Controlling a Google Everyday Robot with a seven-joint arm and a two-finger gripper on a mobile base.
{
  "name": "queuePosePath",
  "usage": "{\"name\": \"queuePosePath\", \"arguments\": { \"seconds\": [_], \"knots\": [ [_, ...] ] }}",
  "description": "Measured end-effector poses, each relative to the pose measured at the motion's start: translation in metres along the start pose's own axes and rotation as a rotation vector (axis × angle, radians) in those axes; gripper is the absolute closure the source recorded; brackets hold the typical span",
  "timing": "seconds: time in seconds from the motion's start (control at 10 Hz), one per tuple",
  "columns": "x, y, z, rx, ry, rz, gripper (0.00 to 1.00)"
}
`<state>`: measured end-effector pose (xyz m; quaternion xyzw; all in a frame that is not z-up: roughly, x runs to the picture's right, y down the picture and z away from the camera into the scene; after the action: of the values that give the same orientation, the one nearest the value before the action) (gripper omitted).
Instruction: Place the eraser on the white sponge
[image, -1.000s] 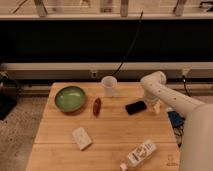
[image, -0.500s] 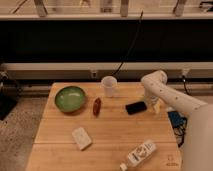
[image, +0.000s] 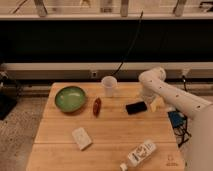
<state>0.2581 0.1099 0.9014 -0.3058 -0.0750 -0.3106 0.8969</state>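
The eraser (image: 136, 107) is a small flat black block lying on the wooden table (image: 115, 130), right of centre. The white sponge (image: 81, 138) lies on the table at the lower left, well apart from the eraser. My gripper (image: 153, 104) hangs from the white arm (image: 170, 92) at the table's right side, just to the right of the eraser and close above the tabletop.
A green bowl (image: 70, 98) stands at the table's back left. A reddish-brown oval object (image: 97, 106) lies beside it. A translucent white cup (image: 109, 85) stands at the back centre. A white labelled bottle (image: 137, 155) lies near the front edge.
The arm has shifted slightly, with the gripper staying beside the eraser. The eraser, sponge and other objects have not moved.
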Motion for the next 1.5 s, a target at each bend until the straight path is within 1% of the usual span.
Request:
{"name": "queuePosePath", "arguments": {
  "seconds": [0.2, 0.5, 0.7, 1.0, 1.2, 1.3, 1.4, 1.5],
  "knots": [
    [-0.003, -0.002, 0.003, -0.003, -0.016, 0.030, 0.20],
    [-0.014, -0.004, 0.009, -0.006, -0.061, 0.083, 0.20],
    [-0.025, -0.004, 0.011, -0.002, -0.092, 0.093, 0.20],
    [-0.034, -0.004, 0.018, 0.001, -0.138, 0.097, 0.20],
    [-0.038, -0.007, 0.022, -0.002, -0.144, 0.089, 0.21],
    [-0.038, -0.009, 0.023, -0.003, -0.143, 0.084, 0.27],
    [-0.040, -0.010, 0.024, -0.005, -0.142, 0.076, 0.39],
    [-0.039, -0.011, 0.022, -0.003, -0.138, 0.070, 0.49]
  ]
}}
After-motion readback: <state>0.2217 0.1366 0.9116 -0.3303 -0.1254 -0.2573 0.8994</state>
